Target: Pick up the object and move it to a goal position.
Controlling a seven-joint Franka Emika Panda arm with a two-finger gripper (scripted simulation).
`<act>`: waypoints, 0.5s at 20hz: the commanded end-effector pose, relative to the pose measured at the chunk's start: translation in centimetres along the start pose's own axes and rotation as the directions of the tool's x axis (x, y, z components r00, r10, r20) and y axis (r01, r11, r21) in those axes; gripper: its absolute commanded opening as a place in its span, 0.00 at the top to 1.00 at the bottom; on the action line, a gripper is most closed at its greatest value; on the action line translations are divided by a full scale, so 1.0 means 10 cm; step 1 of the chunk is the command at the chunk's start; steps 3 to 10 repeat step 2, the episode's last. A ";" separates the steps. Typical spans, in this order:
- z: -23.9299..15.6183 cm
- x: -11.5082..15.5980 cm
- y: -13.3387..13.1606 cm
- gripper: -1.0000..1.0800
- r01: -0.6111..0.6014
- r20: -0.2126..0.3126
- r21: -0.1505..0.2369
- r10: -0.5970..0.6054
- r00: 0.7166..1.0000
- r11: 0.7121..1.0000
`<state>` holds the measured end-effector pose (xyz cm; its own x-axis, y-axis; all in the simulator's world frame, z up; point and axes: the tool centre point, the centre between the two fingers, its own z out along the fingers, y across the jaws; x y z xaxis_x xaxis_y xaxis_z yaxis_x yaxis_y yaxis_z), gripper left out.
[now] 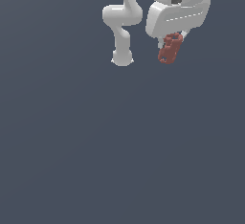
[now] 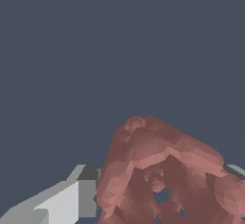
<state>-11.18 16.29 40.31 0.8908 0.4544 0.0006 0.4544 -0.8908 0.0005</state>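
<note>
Aloft, fingers point(image 1: 173, 38) pinching the lumpy red-brown object point(image 1: 170, 49), hanging below the white arm point(image 1: 122, 22)

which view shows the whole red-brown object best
The exterior view: the whole object hangs below the white gripper. The wrist view shows it close up, cropped, with lumps and holes.

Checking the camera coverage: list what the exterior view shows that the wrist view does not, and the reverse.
Exterior only: part of the white arm and the gripper from outside, with the red-brown object hanging below it.
Wrist only: the object's lumpy facets and small holes up close, beside one grey finger.
Both: the object held between the jaws against a plain dark background.
</note>
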 end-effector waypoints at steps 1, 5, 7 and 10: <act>-0.03 0.01 -0.02 1.00 -0.001 0.001 0.000 0.001 1.000 1.000; -0.04 0.01 -0.02 1.00 -0.001 0.001 0.000 0.001 1.000 1.000; -0.04 0.01 -0.02 1.00 -0.001 0.001 0.000 0.001 1.000 1.000; -0.04 0.01 -0.02 1.00 -0.001 0.001 0.000 0.001 1.000 1.000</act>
